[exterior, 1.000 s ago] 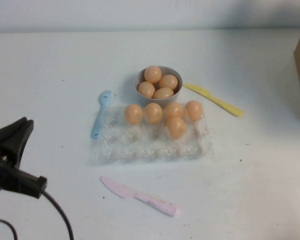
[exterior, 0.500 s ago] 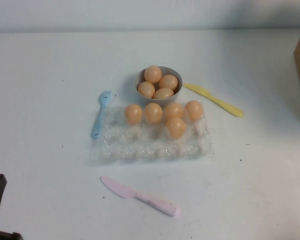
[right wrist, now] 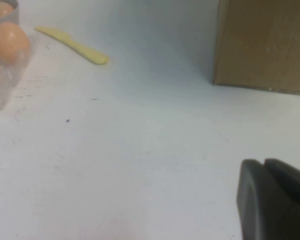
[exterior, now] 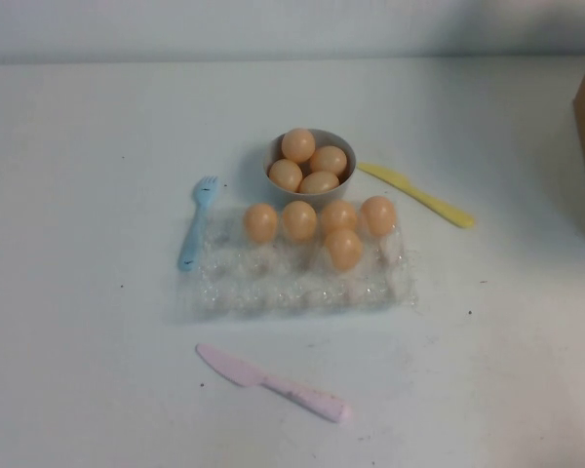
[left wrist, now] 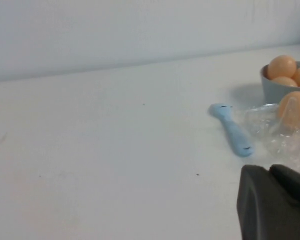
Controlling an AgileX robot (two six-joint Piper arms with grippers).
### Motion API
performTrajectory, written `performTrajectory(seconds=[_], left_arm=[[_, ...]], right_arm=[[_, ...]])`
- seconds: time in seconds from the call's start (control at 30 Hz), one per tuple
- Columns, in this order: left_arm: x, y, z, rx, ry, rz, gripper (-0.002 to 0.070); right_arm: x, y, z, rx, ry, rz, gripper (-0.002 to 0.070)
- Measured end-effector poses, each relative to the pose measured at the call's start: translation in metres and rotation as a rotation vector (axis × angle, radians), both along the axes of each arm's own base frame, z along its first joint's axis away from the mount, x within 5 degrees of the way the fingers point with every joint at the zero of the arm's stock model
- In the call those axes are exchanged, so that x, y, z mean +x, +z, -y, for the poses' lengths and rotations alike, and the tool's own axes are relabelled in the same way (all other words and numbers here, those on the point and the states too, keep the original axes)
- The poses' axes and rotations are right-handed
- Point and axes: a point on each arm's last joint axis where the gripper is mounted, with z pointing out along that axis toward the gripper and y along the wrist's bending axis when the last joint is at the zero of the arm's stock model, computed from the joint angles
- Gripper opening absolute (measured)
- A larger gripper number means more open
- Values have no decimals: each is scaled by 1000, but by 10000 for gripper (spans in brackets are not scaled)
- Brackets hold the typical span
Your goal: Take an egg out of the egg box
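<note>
Your egg box (exterior: 302, 278) sits mid-table, five eggs in far cups; middle-row egg (exterior: 343, 249) nearest you. Left gripper (left wrist: 272, 202) low near table's left-front, well apart from box, jaws closed, empty. Right gripper (right wrist: 272, 197) off to right near cardboard box (right wrist: 262, 45); jaws closed, empty.

High view angled down, wrist views low, sharing egg box (exterior: 302, 278)
</note>
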Motion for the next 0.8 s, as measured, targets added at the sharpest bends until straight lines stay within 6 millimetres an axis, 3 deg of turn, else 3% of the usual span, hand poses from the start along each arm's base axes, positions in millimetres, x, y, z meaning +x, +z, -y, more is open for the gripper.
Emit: performTrajectory(seconds=[0.23,0.53,0.8], left_arm=[[-9,0,-10,-68,145,36,-2],[-10,0,-10,-141,160,35,-2],[-13,-21,-9,7,135,-182,-2]], right_arm=[[0,0,0,0,0,0,-17],[0,0,0,0,0,0,-17],[0,0,0,0,0,0,-17]])
